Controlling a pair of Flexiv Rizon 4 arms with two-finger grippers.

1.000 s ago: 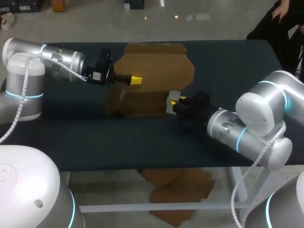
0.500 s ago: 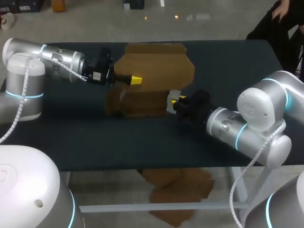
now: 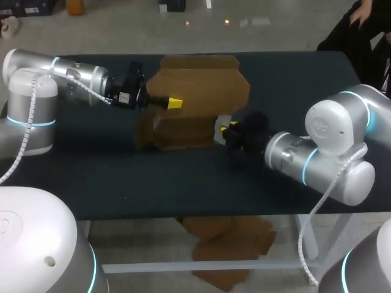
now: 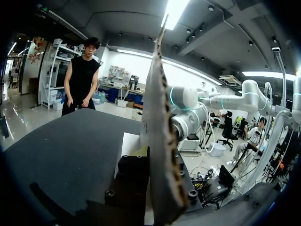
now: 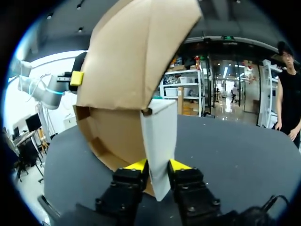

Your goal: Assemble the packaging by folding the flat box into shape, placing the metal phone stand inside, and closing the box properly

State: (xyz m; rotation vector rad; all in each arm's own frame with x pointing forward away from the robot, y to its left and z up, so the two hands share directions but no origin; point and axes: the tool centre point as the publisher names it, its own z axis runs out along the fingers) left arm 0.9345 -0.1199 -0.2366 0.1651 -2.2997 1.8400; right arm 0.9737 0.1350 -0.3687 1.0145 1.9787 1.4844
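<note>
A brown cardboard box (image 3: 198,91) lies half-folded in the middle of the table, its big lid flap raised. My left gripper (image 3: 175,102) is shut on the edge of that flap (image 4: 160,136), which runs edge-on between its fingers in the left wrist view. At the box's right end my right gripper (image 3: 227,129) has the box's own white-faced side flap between its jaws. In the right wrist view both yellow tips of that gripper (image 5: 159,165) press the side flap from two sides. The box's open hollow (image 5: 117,136) lies just behind the side flap.
The box rests on a dark tabletop (image 3: 293,85). The table's front edge (image 3: 183,217) runs close under my right arm's elbow (image 3: 333,152). My left arm (image 3: 73,79) comes in low over the table's left part.
My right gripper has narrowed onto the white side flap and edged slightly towards the box, its arm shifting a little. The left arm and the lid flap have not moved.
</note>
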